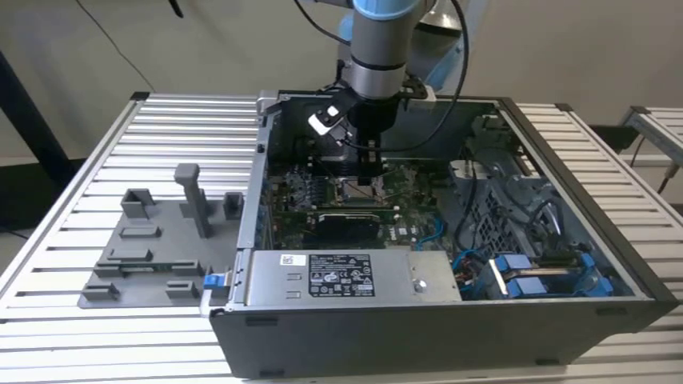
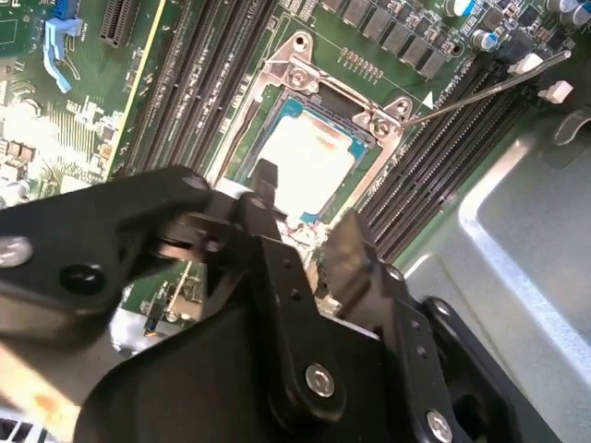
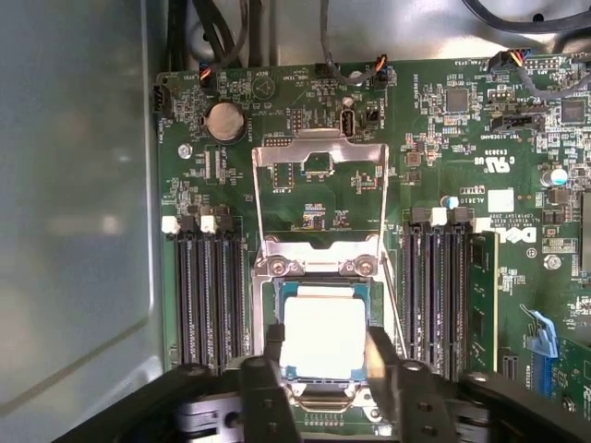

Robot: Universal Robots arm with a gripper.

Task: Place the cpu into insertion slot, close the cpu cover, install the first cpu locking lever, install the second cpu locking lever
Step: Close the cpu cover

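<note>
First wrist view: the tool hangs released, fingers spread either side of the cpu, which lies in the insertion slot; the cpu cover stands open.

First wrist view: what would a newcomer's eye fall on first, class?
The small square silvery cpu lies in the silver-rimmed insertion slot on the green circuit board. Hinged at one edge of the slot, the thin silver metal cpu cover is flipped open, and the black gripper hovers at the cpu.
</note>
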